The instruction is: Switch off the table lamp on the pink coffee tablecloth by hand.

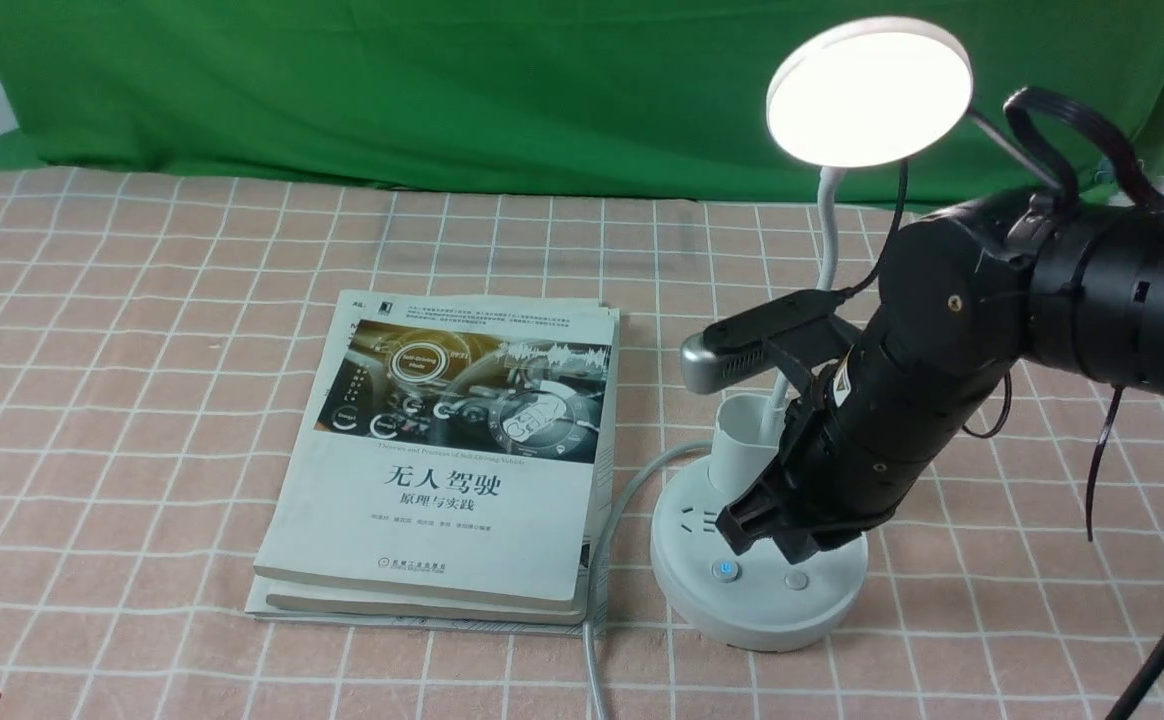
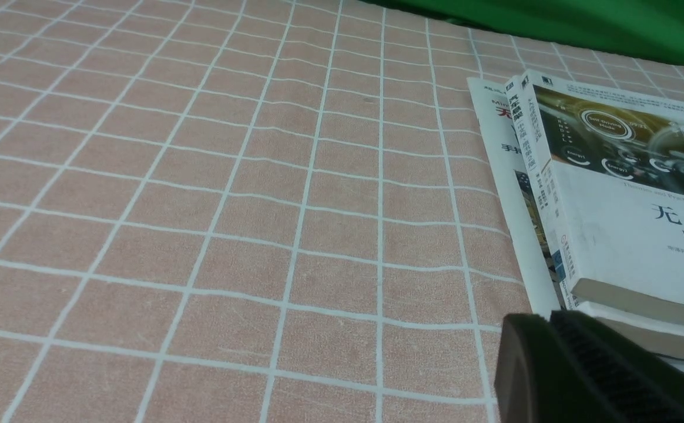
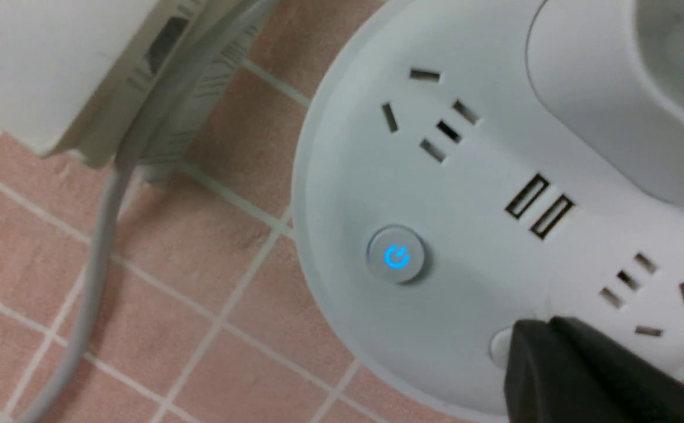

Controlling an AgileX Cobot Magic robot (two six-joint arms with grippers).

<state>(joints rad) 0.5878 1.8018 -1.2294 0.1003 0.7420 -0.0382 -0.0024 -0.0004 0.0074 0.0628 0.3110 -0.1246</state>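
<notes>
The lamp's upright neck (image 1: 828, 230) and cup holder (image 1: 742, 445) block passage behind its buttons (image 1: 726, 570); stacked books (image 1: 442, 450) and a cable (image 1: 614, 520) crowd one side, while open pink cloth (image 1: 422, 680) leaves room in front.

Glossy black right arm (image 1: 952, 290), brass-toned screws, silver-grey bar module (image 1: 767, 335), black cables (image 1: 1077, 120).

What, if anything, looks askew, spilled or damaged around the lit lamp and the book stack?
Nothing spilled or damaged shows. The one untidy spot is the book stack: its layers are unevenly lined up, and the grey cable runs along its side. The table lamp stands upright on its base.
</notes>
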